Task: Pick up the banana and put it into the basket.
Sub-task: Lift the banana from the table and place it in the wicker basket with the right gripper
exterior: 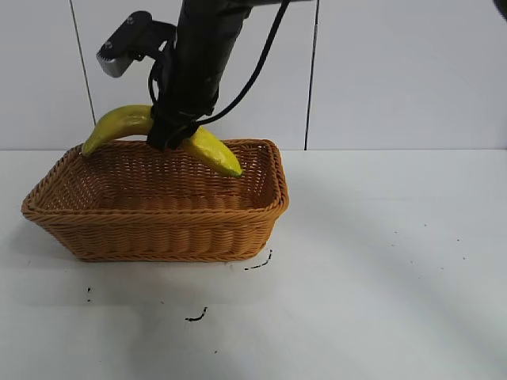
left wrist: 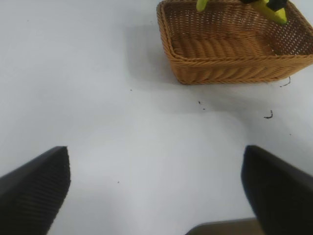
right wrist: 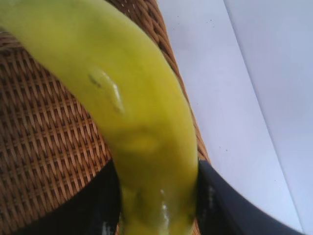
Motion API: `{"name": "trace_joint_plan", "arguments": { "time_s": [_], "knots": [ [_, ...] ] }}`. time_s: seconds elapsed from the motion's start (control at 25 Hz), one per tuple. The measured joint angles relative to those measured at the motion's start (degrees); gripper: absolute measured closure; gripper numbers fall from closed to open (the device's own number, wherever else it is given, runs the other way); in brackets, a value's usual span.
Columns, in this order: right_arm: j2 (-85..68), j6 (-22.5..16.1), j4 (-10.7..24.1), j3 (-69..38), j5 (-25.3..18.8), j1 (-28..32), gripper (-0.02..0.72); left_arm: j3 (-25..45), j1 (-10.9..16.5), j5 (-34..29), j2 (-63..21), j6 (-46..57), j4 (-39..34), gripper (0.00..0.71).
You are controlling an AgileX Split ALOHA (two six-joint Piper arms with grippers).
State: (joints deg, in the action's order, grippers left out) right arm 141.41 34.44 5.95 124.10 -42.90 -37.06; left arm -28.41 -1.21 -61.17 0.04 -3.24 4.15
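The yellow banana (exterior: 210, 150) hangs above the far side of the orange-brown wicker basket (exterior: 158, 229), arched with both ends drooping. My right gripper (exterior: 170, 138) is shut on the banana's middle, reaching down from above. In the right wrist view the banana (right wrist: 132, 112) fills the picture between the two black fingers (right wrist: 215, 205), with the basket's weave (right wrist: 44, 122) below it. My left gripper (left wrist: 156, 191) is open and empty over bare table, away from the basket (left wrist: 230, 58); the banana's ends (left wrist: 270, 10) show there above the basket's far rim.
The white table (exterior: 380, 261) carries a few small dark marks (exterior: 257, 265) near the basket's front. A white panelled wall (exterior: 396, 71) stands behind. The right arm's cable and camera mount (exterior: 127, 47) hang above the basket.
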Motion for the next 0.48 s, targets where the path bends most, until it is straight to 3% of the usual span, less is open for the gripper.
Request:
{"name": "trace_joint_plan", "arguments": {
  "time_s": [0.28, 0.48],
  "knots": [
    [0.6, 0.0, -0.1, 0.0, -0.1, 0.0, 0.390, 0.0, 0.0, 0.0, 0.0, 0.0, 0.0, 0.020],
    [0.6, -0.9, -0.3, 0.0, 0.9, 0.0, 0.087, 0.0, 0.0, 0.0, 0.0, 0.0, 0.0, 0.020]
  ]
}}
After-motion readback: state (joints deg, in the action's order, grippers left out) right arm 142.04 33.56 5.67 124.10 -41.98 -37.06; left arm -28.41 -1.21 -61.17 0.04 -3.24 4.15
